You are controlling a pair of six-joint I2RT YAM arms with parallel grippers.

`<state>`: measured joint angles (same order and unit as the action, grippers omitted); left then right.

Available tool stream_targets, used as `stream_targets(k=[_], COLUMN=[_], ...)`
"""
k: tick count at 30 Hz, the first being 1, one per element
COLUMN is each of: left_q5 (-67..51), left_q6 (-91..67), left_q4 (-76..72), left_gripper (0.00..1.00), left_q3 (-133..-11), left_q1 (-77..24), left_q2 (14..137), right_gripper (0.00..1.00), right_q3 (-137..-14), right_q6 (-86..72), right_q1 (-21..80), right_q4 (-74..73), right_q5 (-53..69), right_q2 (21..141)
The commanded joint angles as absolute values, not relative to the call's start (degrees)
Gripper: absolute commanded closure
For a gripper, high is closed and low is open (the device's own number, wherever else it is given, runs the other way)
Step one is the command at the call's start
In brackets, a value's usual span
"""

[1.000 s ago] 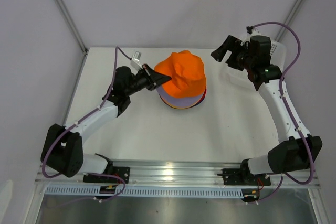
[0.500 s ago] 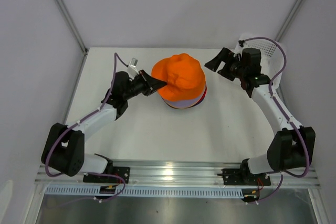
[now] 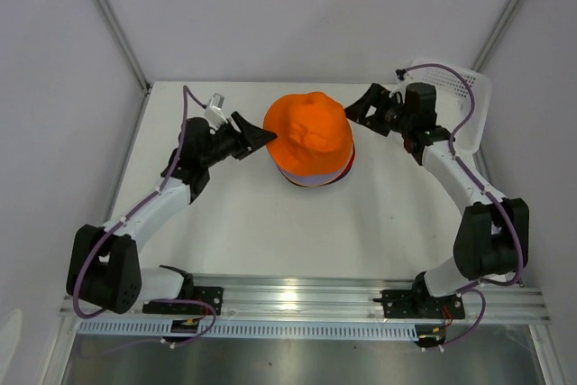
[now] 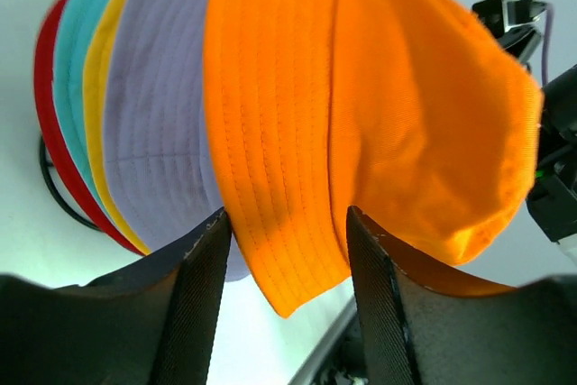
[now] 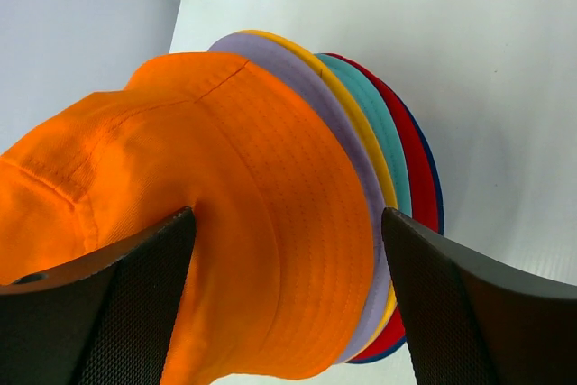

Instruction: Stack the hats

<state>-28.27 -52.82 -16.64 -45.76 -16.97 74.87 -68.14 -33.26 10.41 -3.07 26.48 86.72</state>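
Note:
The hats sit in one stack at the table's middle, with the orange hat [image 3: 309, 131] on top. Below it show the lavender brim [image 4: 153, 114], yellow brim [image 4: 95, 105], teal brim [image 4: 72, 60], red brim [image 4: 43, 69] and a navy edge [image 5: 439, 196]. My left gripper [image 3: 257, 130] is at the stack's left side, open. A corner of the orange brim [image 4: 288, 250] hangs loose between its fingers, with a gap on each side. My right gripper [image 3: 361, 110] is at the stack's right side, open wide, its fingers straddling the orange hat [image 5: 270, 250] without touching it.
A white lattice basket [image 3: 469, 101] stands tilted at the back right, behind the right arm. A thin black wire frame [image 4: 54, 196] shows under the stack's bottom brim. Grey walls close in the table at the back and sides.
My left gripper has opened and let go of the orange brim, drawing back a little to the left. The right arm has swung left up to the stack.

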Motion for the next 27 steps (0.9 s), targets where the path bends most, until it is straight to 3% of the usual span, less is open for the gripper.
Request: stream_targets(k=[1,5,10,11,12,14,17,27], left_q5=[-24.0,-24.2,-28.6,-28.6,-28.0,-24.0,-20.0,-23.4], left_q6=[-48.3,-48.4,-52.3,-52.8,-53.4,-53.8,-55.4,-53.9], left_q4=[-14.9,-16.1,-21.8,-22.4,-22.1,-19.5,-18.8,-15.7], left_gripper=[0.43,0.48,0.61,0.65,0.82,0.99,0.99,0.99], left_q3=[-49.5,-51.7,-53.6,-53.5,-53.5,-53.2,-51.1,-53.0], left_q1=[-16.2,-15.6,-15.6,-15.6,-15.6,-15.6,-15.3,-14.9], left_q2=[72.2,75.4,80.2,80.8,81.0,81.4,82.0,90.7], right_gripper=[0.14,0.14,0.15,0.14,0.15,0.15,0.16,0.18], right_q3=[-68.5,-68.0,-68.0,-68.2,-68.2,-68.1,-67.6,-64.3], right_q6=[-34.2,-34.6,-35.4,-35.3,-35.3,-35.4,-35.9,-39.9], right_q1=[10.5,10.6,10.6,10.7,10.7,10.7,10.7,10.7], right_q4=[2.2,3.2,4.3,4.4,4.4,4.3,4.6,9.5], right_q5=[27.3,27.3,28.4,28.5,28.4,28.4,28.7,33.7], right_q2=[87.7,88.5,89.6,89.7,89.9,90.4,90.9,90.4])
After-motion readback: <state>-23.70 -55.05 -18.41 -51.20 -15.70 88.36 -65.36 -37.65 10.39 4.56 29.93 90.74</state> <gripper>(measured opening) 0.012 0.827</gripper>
